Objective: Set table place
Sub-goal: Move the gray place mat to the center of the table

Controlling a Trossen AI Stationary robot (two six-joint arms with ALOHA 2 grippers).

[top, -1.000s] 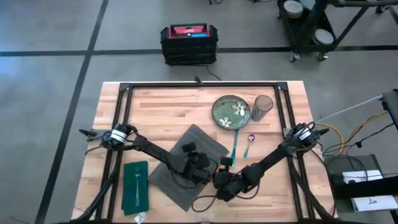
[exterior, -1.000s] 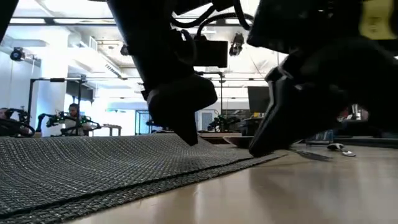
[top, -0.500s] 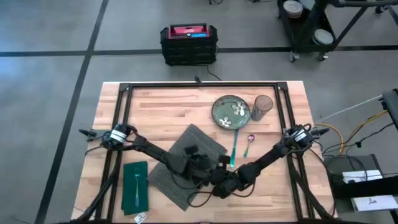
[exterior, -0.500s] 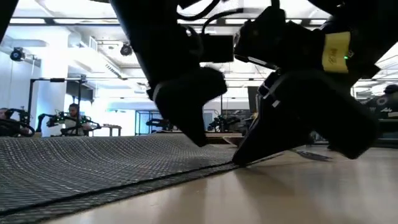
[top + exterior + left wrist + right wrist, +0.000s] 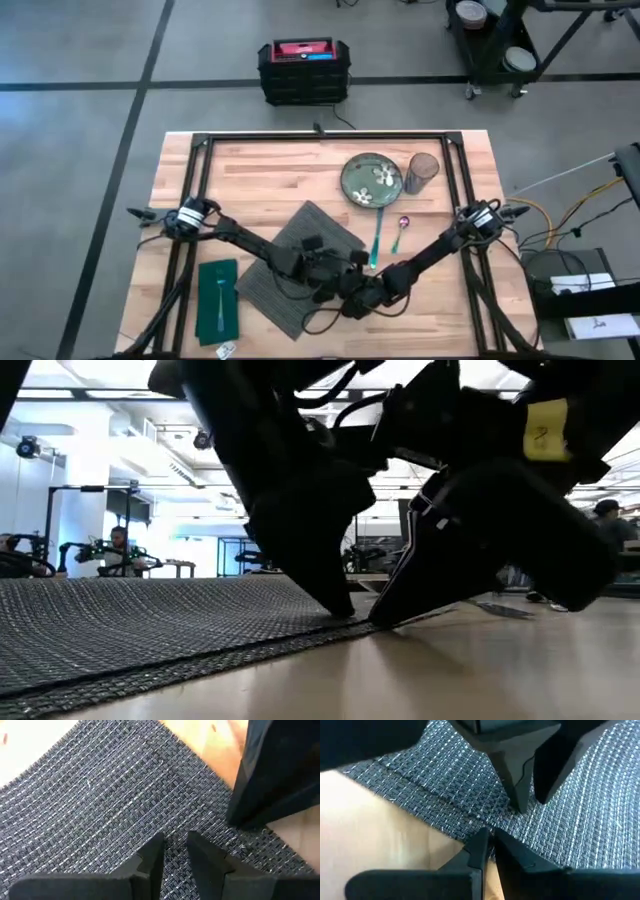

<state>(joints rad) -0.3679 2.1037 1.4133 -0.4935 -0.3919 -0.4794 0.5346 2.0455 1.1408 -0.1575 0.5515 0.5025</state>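
Light-wood planks of the table (image 5: 250,170) carry, going left to right, a dark green napkin (image 5: 218,298), then the grey woven placemat (image 5: 290,265) lying askew near the front middle. Over its right-hand edge the left gripper (image 5: 335,272) presses down, fingers narrowly parted; just beside it the right gripper (image 5: 352,300) rests at the mat's edge. Farther right sit a plate (image 5: 371,180) and cup (image 5: 422,170).

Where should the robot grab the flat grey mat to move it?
Best at its thin edge nearest the right gripper, coming in low from the bare table side. The placemat lies flat, so only an edge gives fingers something to pinch.
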